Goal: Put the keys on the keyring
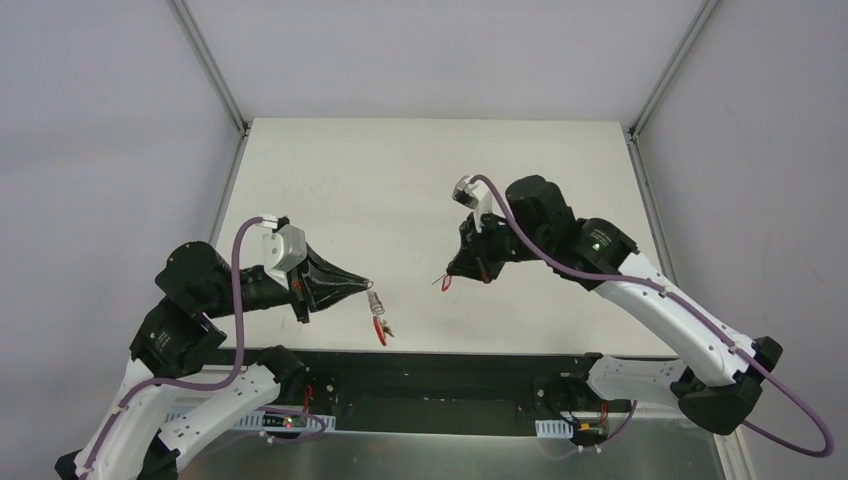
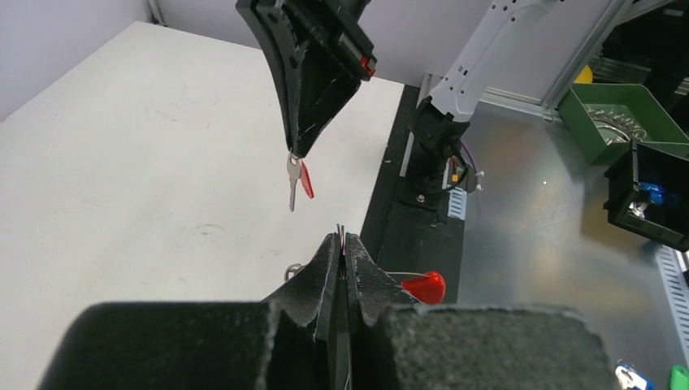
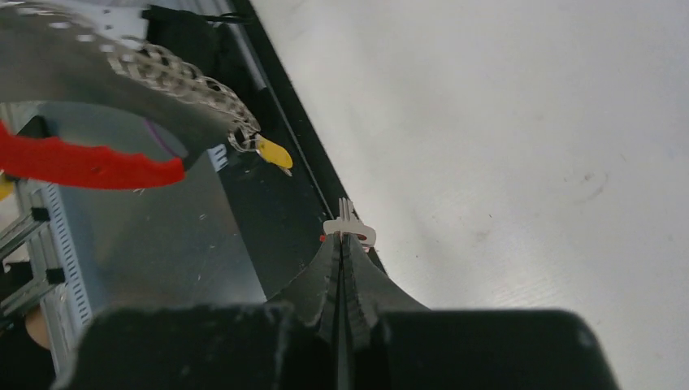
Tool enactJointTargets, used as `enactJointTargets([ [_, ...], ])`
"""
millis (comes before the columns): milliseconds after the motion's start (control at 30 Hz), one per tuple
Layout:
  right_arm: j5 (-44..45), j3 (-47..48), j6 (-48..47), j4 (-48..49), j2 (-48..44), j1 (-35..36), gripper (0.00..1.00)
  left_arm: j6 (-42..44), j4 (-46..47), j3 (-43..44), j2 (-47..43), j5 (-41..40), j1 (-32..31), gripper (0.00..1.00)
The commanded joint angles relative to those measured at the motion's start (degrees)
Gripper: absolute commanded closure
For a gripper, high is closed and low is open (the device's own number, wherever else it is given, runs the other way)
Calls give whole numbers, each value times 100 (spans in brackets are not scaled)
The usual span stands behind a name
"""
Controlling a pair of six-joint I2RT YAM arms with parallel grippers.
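My left gripper (image 1: 366, 285) is shut on a thin wire keyring (image 2: 341, 234), whose edge sticks out past the fingertips. Below it hang a silvery cluster (image 1: 376, 299), a thick red loop (image 1: 380, 329) and a yellow-tagged key (image 3: 272, 153). My right gripper (image 1: 456, 272) is shut on the head of a silver key (image 2: 292, 184) with a red tag (image 2: 306, 180). The key hangs blade-down above the table, a short way right of the left fingertips. In the right wrist view the key's head (image 3: 350, 229) shows at the tips of the shut jaws.
The white table (image 1: 400, 180) lies under both grippers, with a black strip (image 1: 440, 365) along its near edge. Green and black bins (image 2: 626, 114) sit off the table on the metal bench. The right arm's base (image 2: 439, 130) stands by the strip.
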Motion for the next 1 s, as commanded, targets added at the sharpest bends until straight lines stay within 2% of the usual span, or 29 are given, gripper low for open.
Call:
enactJointTargets([
  [0,-1257,595,-841,-112,-284,188,100,-194,456,279,112,697,-19,100],
  [233,-1425,847,-1774,60,-382,752,100,-425,760,333,160,1168,-18,100],
  [667,189,1242,-3335,533,-9,2036,100,-866,1270,356,444,1942,-19,100],
  [967,801,1254,-4193,1220,7,2593,100,-1122,1784,213,493,2330,-18,100],
])
